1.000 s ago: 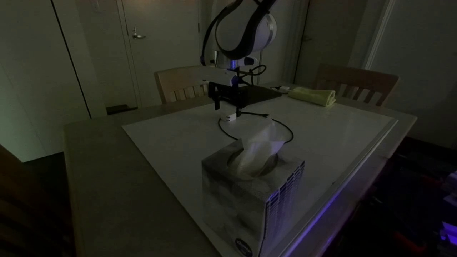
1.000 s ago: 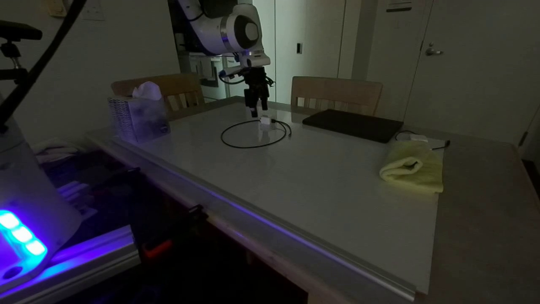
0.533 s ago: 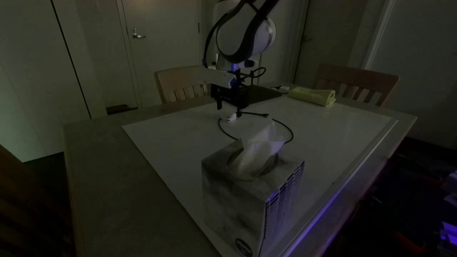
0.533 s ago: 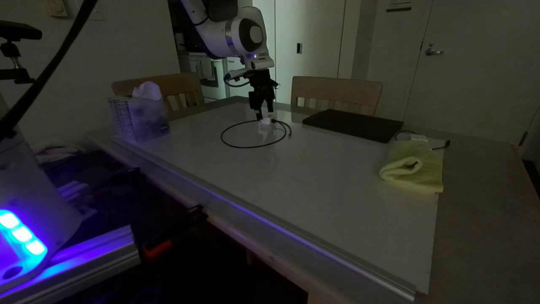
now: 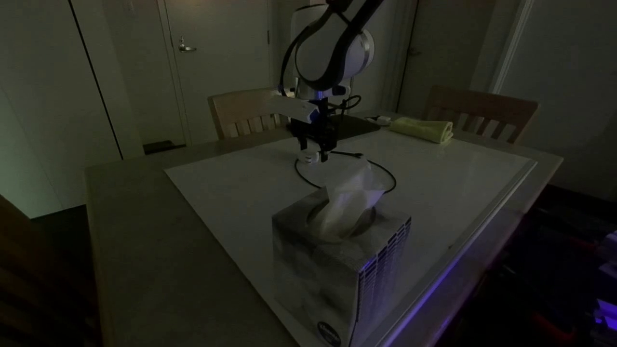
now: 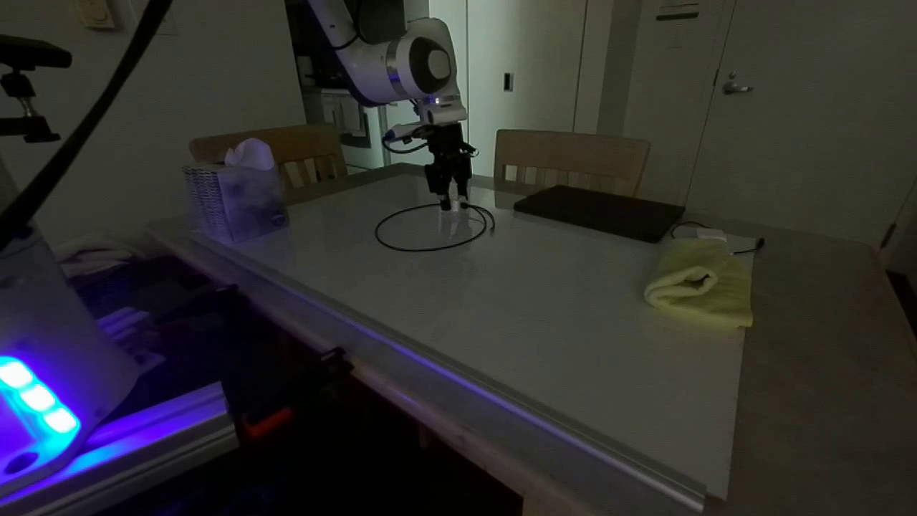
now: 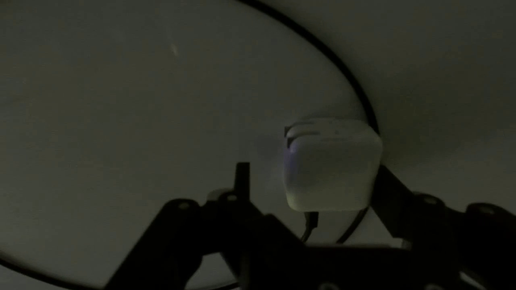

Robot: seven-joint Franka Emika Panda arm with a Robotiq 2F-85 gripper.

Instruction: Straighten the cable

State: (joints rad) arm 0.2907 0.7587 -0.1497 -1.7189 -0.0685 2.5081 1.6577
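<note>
The cable (image 6: pixel 423 250) is a thin black cord lying in a wide loop on the white board; it shows in both exterior views (image 5: pixel 388 174). In the wrist view the cable (image 7: pixel 342 66) curves past a white power adapter (image 7: pixel 332 173), and a small plug of cord enters the adapter's lower edge. My gripper (image 7: pixel 313 179) is open with its fingers on either side of the adapter. The left finger stands apart from it; the right finger is against or very close to its side. In both exterior views the gripper (image 5: pixel 314 152) (image 6: pixel 454 201) is low over the board at the adapter.
A tissue box (image 5: pixel 328 274) stands on the board (image 6: pixel 559 322), also seen in an exterior view (image 6: pixel 247 197). A flat black pad (image 6: pixel 598 212), a folded yellow towel (image 6: pixel 706 287) and another white adapter (image 6: pixel 709 233) with cord lie at the far end. Chairs (image 6: pixel 573 154) stand around the table.
My gripper has moved down, and to the right in both exterior views, so its fingers now straddle the white adapter. The cable and adapter have not visibly moved.
</note>
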